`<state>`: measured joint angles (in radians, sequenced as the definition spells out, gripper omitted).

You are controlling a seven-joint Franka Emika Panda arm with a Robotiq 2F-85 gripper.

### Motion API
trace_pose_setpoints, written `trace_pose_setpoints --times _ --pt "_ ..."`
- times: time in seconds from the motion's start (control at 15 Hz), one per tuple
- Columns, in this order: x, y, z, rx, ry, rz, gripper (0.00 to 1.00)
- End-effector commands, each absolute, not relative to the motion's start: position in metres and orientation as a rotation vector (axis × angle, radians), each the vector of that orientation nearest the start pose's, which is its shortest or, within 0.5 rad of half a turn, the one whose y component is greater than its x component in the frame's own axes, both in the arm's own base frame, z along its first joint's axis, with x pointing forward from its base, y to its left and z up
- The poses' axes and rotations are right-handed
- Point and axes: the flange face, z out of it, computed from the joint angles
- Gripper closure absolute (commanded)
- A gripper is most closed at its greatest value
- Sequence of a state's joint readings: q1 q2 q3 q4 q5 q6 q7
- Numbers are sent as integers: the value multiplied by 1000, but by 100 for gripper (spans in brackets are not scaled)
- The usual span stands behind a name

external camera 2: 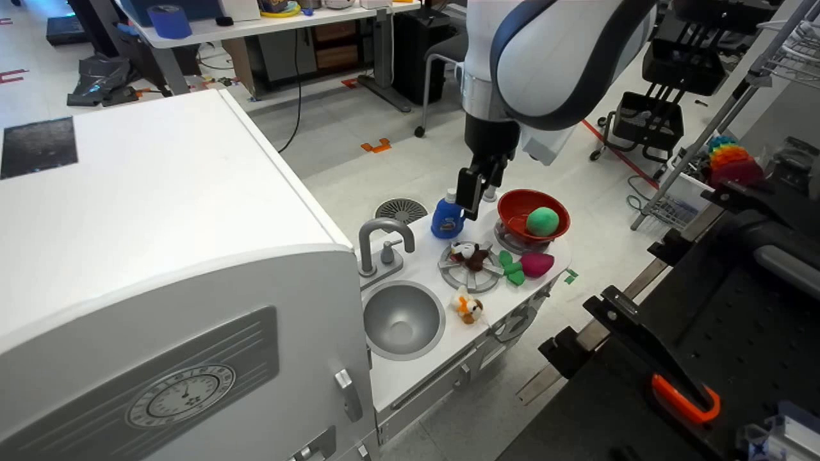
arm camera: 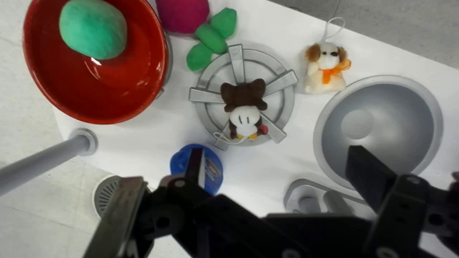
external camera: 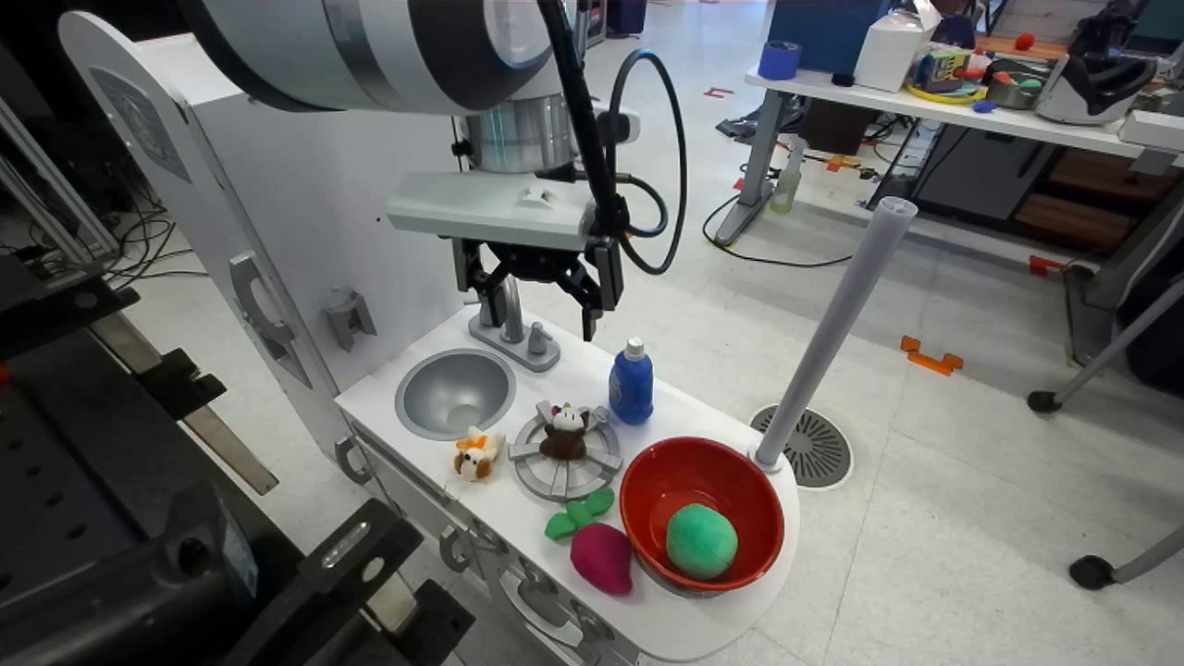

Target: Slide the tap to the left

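Note:
The tap (external camera: 511,314) is a silver-grey curved spout on a flat base with small knobs, standing on the white counter at the back edge of the sink. It also shows in an exterior view (external camera 2: 386,225), its spout pointing over the counter. In the wrist view the tap (arm camera: 335,202) is partly hidden behind my gripper body. My gripper (external camera: 544,314) is open and empty, above the counter near the tap; its fingers are spread wide in the wrist view (arm camera: 276,154). In an exterior view the gripper (external camera 2: 471,205) is beyond the tap, beside the blue bottle.
The grey sink basin (external camera 2: 403,320) lies in front of the tap. A blue bottle (external camera: 632,384) stands beside a burner ring (external camera: 564,476) bearing a plush toy. A dog toy (arm camera: 324,68), a red bowl (external camera: 700,444) with a green ball, and a grey pole (external camera: 832,333) stand around. A white cabinet (external camera 2: 160,192) adjoins.

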<state>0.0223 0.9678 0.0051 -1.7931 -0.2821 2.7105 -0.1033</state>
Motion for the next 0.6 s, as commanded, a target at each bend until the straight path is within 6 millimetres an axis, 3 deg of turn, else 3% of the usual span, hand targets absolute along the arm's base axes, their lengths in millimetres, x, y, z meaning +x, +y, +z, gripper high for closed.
trace_pose_setpoints --times 0.0,0.2,0.47,0.53 --pt "609 30 -3 -3107 -733 117 0" --pt "618 15 -11 -3126 -700 164 0" --pt "633 -19 -12 -3243 -414 321 0" --pt "623 -7 -11 -3192 -536 258 0"
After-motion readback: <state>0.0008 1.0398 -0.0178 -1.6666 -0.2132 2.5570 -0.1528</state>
